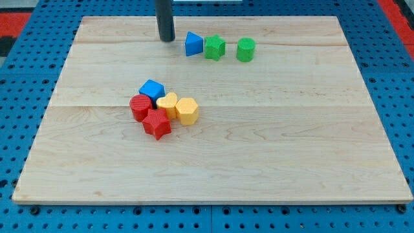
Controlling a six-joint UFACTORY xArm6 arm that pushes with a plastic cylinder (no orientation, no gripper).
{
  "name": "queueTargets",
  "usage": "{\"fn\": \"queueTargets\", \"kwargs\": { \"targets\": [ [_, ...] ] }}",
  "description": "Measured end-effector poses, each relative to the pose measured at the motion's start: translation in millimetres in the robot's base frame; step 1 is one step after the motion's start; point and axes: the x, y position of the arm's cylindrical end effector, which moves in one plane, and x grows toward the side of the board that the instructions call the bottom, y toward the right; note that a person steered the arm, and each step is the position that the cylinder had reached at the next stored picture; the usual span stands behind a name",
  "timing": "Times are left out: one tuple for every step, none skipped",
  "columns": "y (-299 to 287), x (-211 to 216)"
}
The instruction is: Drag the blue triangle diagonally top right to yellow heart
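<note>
The blue triangle (193,44) lies near the view's top, just left of a green star (215,47). My tip (167,39) stands a short way to the left of the blue triangle, with a small gap between them. The yellow heart (167,103) sits in a cluster at the board's middle left, well below the triangle, touching a yellow hexagon (187,110) on its right.
A green cylinder (246,49) stands right of the green star. The cluster also holds a blue cube (152,90), a red cylinder (139,107) and a red star (156,123). The wooden board (291,142) lies on a blue pegboard.
</note>
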Motion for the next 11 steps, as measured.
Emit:
{"fn": "queueTargets", "kwargs": {
  "targets": [
    [67, -6],
    [92, 25],
    [58, 57],
    [56, 13],
    [20, 28],
    [43, 80],
    [39, 120],
    [42, 95],
    [-3, 83],
    [26, 115],
    [57, 128]
  ]
}}
